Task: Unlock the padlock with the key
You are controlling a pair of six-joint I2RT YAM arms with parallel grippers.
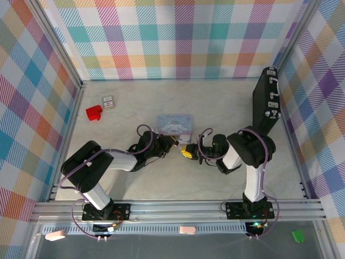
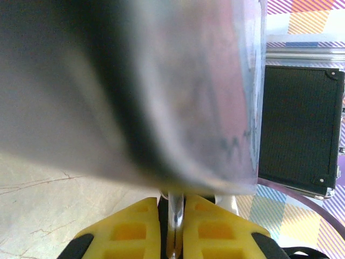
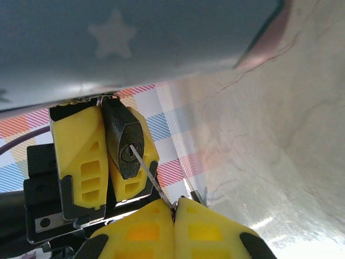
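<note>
Padlock (image 3: 125, 135) is clamped in the left gripper (image 3: 108, 156), just ahead of the right gripper (image 3: 173, 208), which pinches the key (image 3: 151, 178) with its tip at the keyhole (image 3: 129, 152); I judge insertion is the step in hand, next a straight push and turn, but how deep the blade goes I cannot see.

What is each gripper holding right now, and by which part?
Left fingers clamp the padlock by its metal shackle. Right fingers pinch the key at its head end, with the blade tip at the keyhole.
</note>
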